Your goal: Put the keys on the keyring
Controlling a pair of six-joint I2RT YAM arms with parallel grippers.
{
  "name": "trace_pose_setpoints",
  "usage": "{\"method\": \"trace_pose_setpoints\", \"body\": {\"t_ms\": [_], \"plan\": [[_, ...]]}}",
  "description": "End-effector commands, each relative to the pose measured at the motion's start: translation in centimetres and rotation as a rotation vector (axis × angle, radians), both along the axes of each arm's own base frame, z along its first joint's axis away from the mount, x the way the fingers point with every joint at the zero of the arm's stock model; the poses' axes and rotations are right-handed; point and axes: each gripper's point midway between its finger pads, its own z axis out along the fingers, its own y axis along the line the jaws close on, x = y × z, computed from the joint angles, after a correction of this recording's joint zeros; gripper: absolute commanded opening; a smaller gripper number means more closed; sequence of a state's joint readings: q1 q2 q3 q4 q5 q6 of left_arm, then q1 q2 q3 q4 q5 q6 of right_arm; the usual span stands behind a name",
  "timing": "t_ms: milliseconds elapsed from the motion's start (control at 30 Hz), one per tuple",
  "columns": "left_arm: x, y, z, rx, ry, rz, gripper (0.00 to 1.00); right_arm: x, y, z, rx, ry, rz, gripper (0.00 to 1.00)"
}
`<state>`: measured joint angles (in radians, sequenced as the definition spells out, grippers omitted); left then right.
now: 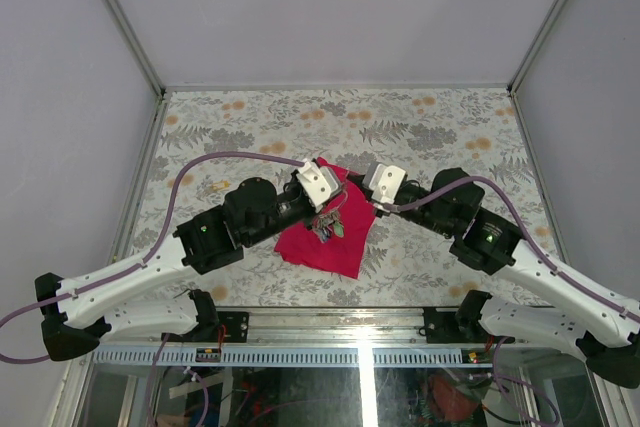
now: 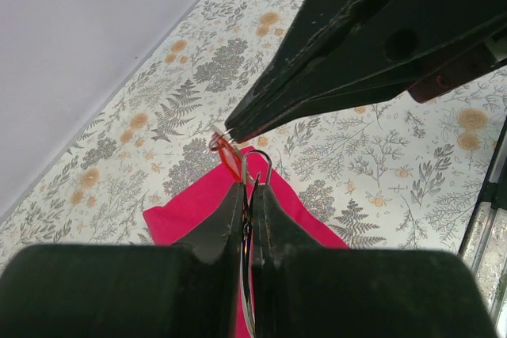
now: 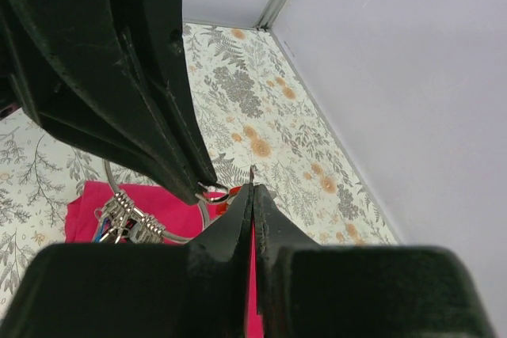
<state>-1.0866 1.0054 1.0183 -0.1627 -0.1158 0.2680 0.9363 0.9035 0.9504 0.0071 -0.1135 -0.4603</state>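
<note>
My left gripper (image 1: 338,209) (image 2: 252,186) is shut on the thin silver keyring (image 2: 258,162) and holds it above the magenta cloth (image 1: 330,247). The ring's bunch of keys and tags (image 1: 328,229) (image 3: 127,223) hangs below it. My right gripper (image 1: 358,203) (image 3: 253,187) is shut on a key with a red head (image 2: 229,157), and a thin metal tip (image 3: 252,170) sticks out past its jaws. The two grippers meet tip to tip, with the red key right at the ring. A single brass key lies on the table left of the cloth.
The cloth (image 2: 186,213) lies on the floral table (image 1: 430,127). White walls (image 1: 60,97) enclose the left, right and back. A metal rail (image 1: 330,322) runs along the near edge by the arm bases.
</note>
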Motion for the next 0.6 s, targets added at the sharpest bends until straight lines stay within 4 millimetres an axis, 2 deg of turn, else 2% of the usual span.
{"method": "trace_pose_setpoints", "body": {"t_ms": [0, 233, 567], "plan": [[0.6, 0.4, 2.4, -0.069, -0.056, 0.037, 0.0, -1.1, -1.3, 4.0, 0.079, -0.055, -0.003, 0.0], [0.9, 0.6, 2.5, -0.076, -0.055, 0.062, 0.0, -3.2, -1.5, 3.1, 0.044, -0.021, 0.089, 0.0], [0.9, 0.5, 2.5, -0.075, -0.053, 0.059, 0.0, -3.0, 0.0, 2.3, 0.044, 0.025, 0.122, 0.0]]}}
